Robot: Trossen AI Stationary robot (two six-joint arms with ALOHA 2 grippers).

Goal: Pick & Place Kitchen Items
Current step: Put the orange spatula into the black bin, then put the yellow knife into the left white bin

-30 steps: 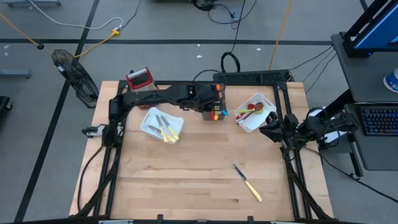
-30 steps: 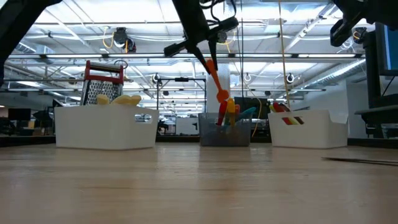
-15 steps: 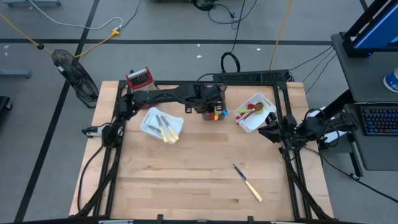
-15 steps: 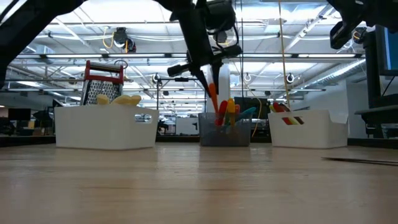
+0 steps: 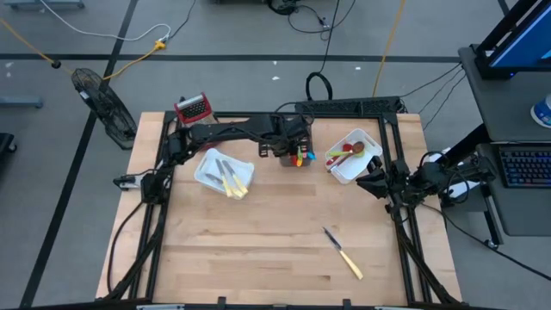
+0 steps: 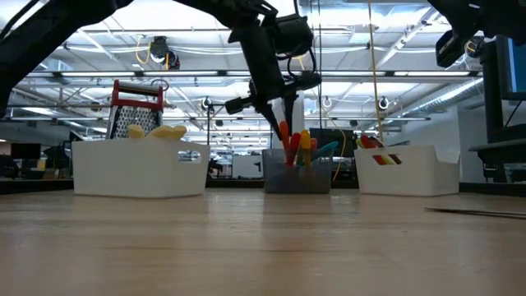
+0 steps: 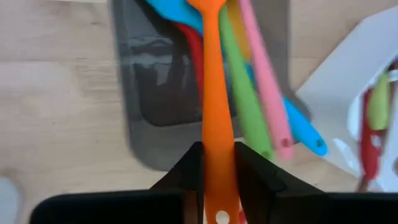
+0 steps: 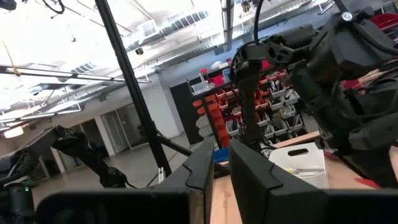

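Our left gripper (image 7: 217, 171) hangs over the grey bin (image 7: 146, 93) at the far middle of the table, its fingers (image 7: 186, 177) clamped on the handle of an orange spatula (image 7: 214, 106). The spatula points straight ahead of the fingers into the bin, its head out of sight among the other utensils standing there: a green one (image 7: 239, 106) and a pink one (image 7: 264, 87) just beside it, a red one (image 7: 194, 53) on its other side, and a blue one (image 7: 298, 124) beyond them. In the low view the gripper sits directly above the bin, with the orange handle slanting down into it.

Off to one side of this gripper stands a white bin (image 5: 223, 173) of cream-handled cutlery; to the other, a second white bin (image 5: 354, 156) holds red and green pieces. One cream-handled knife (image 5: 343, 253) lies alone on the near table, well apart from both grippers.

Our right gripper (image 8: 221, 165) waits raised at the table's right edge, fingers nearly together and holding nothing.
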